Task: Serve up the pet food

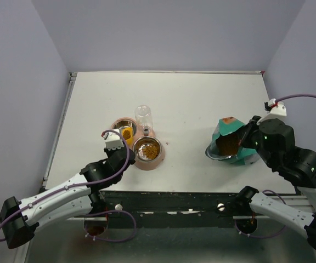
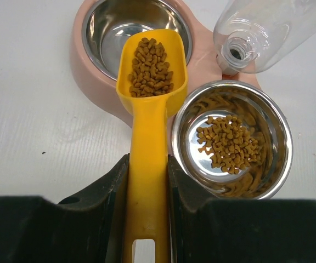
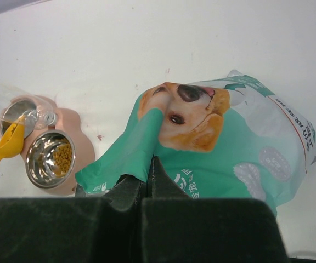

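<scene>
- On the counter [image 1: 191,98], left of centre, a pink feeder [image 2: 77,66] carries two steel bowls and a clear bottle [image 2: 267,27].
- Left tool [image 2: 147,164]: jaws narrow, clamped on the handle of the yellow scoop [image 2: 150,123]. The handle runs straight out between the fingers, with the scoop head forward of them.
- Pet food [image 2: 150,68], first lot: a heap of small brown-orange pellets lies in the scoop head, ahead of the left tool's fingertips and apart from them. The pellets fill the middle and far end of the head. The part nearest the handle shows bare yellow.
- Scoop head sits over the far bowl [image 2: 106,38], covering its right-hand part in the left wrist view. Cannot tell whether it touches the rim.
- Pet food, second lot: a loose patch on the bottom of the near bowl [image 2: 273,126], just right of the scoop handle and mirrored in the bowl's wall.
- Bottle: its neck is seated in the feeder behind the near bowl.
- Right tool [image 3: 147,175]: jaws closed, pinching a fold of the teal bag [image 3: 229,175] at its mouth edge.
- Bag stands on the right of the counter, well apart from the feeder.
- Top view: bag mouth open upward, brown inside. Single pellets there are too small to tell.
</scene>
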